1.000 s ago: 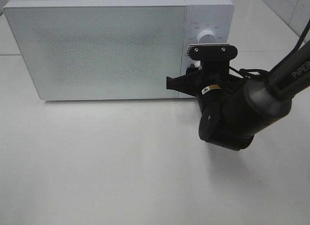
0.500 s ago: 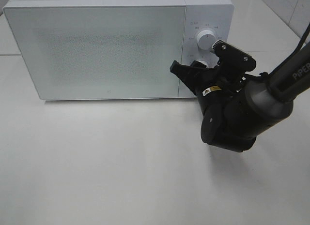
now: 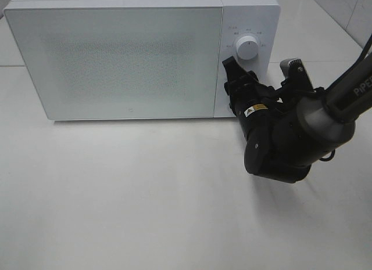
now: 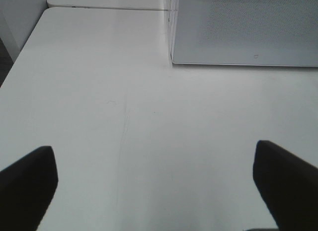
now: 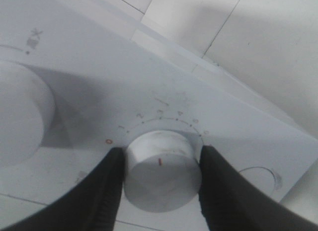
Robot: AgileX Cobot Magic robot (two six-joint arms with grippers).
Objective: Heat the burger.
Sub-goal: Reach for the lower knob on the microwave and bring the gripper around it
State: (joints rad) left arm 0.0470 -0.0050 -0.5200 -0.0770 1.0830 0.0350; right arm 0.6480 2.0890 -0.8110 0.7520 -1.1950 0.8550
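Right end effector (image 5: 162, 154) pinches the timer knob (image 5: 162, 177) by its sides; it looks stiff and slick. Left end effector (image 4: 156, 191) hangs open.

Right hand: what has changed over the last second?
The right hand, clamped on the lower dial, has rolled clockwise in the high view, its camera mount swinging from above the hand to its right, so it is likely turning the dial. Nothing was taken hold of or let go. The microwave, its shut door and the upper dial stayed put.
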